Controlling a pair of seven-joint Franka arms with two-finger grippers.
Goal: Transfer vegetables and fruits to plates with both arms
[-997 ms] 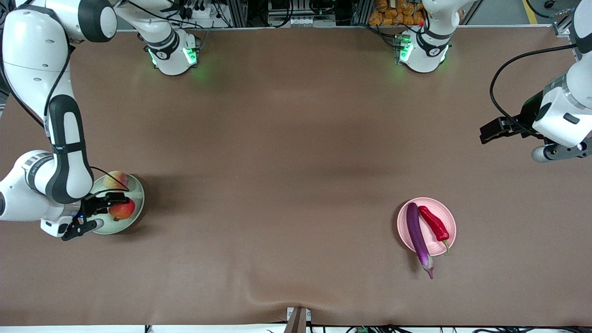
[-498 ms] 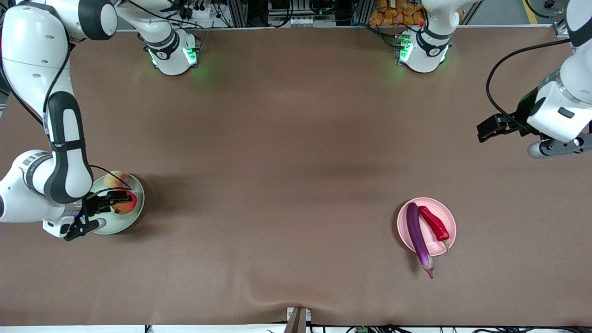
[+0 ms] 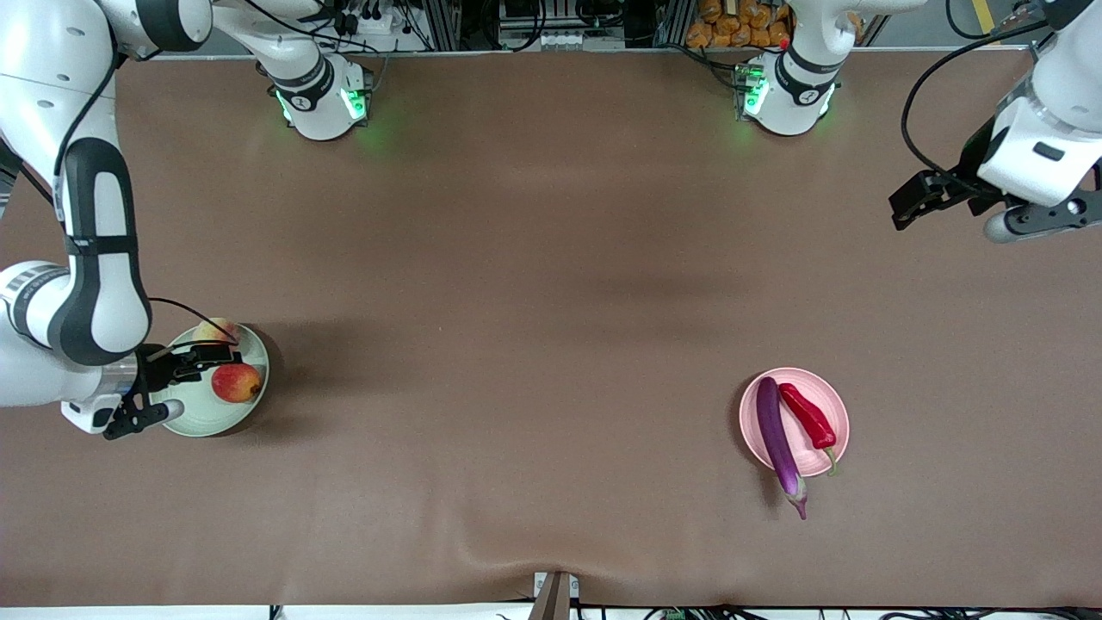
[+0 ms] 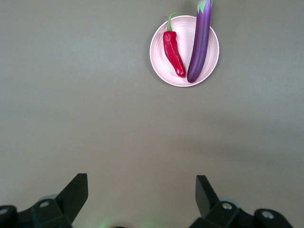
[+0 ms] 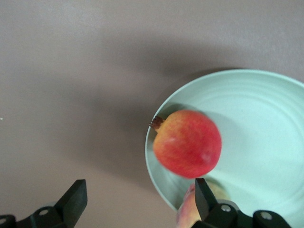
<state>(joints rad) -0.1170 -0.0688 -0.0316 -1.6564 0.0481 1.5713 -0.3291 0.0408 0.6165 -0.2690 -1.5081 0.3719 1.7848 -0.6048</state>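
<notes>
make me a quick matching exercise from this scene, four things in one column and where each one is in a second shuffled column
Things:
1. eggplant
2. red fruit
3. left pincer
4. right pincer

Places:
A. on the green plate, beside the peach
B. in the air over bare table at the left arm's end
C. lying on the pink plate next to the chili pepper, its stem end sticking out over the rim
D. open over the green plate

Pairs: 1-C, 2-A, 3-B, 4-D

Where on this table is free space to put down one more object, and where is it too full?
The wide brown table between the green plate and the pink plate is bare. The green plate is crowded: red fruit, peach, right gripper over it. The pink plate holds the eggplant and chili.
</notes>
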